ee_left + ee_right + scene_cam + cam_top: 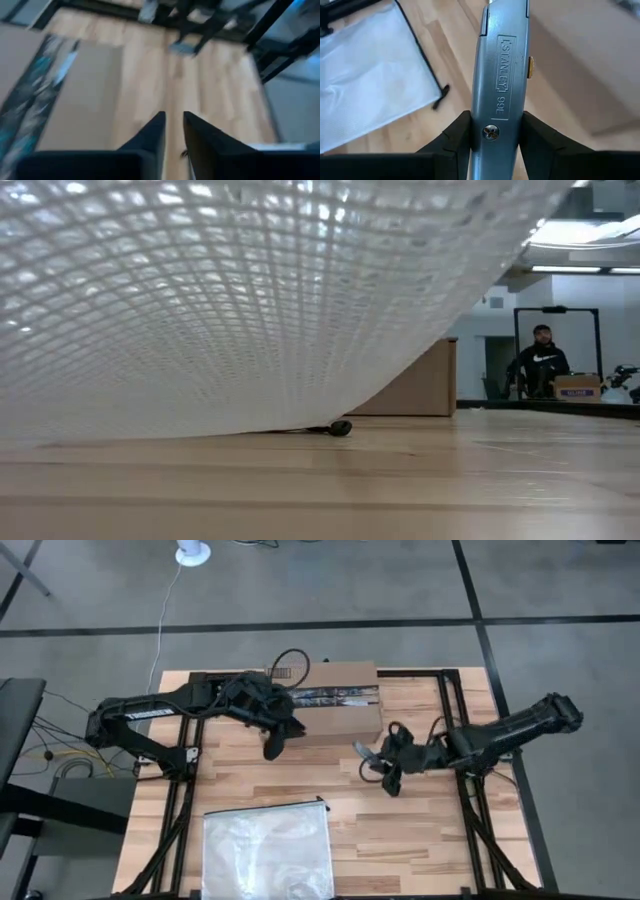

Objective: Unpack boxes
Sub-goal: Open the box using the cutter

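The cardboard box (335,700) sits closed at the middle of the bench's (420,830) far edge, a dark printed tape strip (335,695) running along its top seam and a white barcode label (283,672) at its far left corner.

My left gripper (272,747) hangs just off the box's near left corner, fingers pointing toward the near edge. Its fingers (150,137) stand a narrow gap apart with nothing between them, bare bench showing through the gap.

My right gripper (378,762) is over the bench's middle, just off the box's near right corner and clear of it. It is clamped on a grey Stanley utility knife (502,75), both fingers pressed against the handle sides at its screw end; the knife's nose points toward the box.

A clear zip bag (268,848) lies flat at the near edge, left of centre, well apart from both grippers. Its mesh fills most of the low view.

A person (540,360) sits in the room beyond the bench.
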Motion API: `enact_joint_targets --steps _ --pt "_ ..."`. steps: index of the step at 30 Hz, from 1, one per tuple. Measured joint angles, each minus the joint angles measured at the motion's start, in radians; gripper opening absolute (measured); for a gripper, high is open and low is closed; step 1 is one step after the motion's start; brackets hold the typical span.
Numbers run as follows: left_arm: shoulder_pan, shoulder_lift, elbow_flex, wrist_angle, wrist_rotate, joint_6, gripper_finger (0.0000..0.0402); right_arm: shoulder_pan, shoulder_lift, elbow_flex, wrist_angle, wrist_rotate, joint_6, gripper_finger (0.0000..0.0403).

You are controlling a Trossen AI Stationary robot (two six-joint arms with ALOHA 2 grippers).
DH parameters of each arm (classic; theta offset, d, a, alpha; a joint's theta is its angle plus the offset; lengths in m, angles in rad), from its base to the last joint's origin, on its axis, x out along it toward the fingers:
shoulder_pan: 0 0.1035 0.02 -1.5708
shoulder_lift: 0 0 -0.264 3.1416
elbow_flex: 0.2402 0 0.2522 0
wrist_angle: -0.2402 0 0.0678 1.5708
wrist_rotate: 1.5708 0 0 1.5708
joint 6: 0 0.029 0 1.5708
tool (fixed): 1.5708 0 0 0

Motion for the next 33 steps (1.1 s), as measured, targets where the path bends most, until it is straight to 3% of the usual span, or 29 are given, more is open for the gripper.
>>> enact_joint_targets --steps 8,15,33 --pt "0.004 0.164 0.000 0.089 0.005 -0.141 0.0157 -0.031 -0.031 0.004 -0.001 -0.029 -0.173 0.0116" --pt "0.007 0.199 0.000 0.270 -0.014 -0.247 0.0151 -0.044 -0.031 0.004 -0.078 0.016 -0.248 0.0116" --pt "0.044 0.260 0.001 0.369 -0.027 -0.417 0.0146 -0.068 -0.031 0.004 -0.108 0.170 -0.480 0.0116"
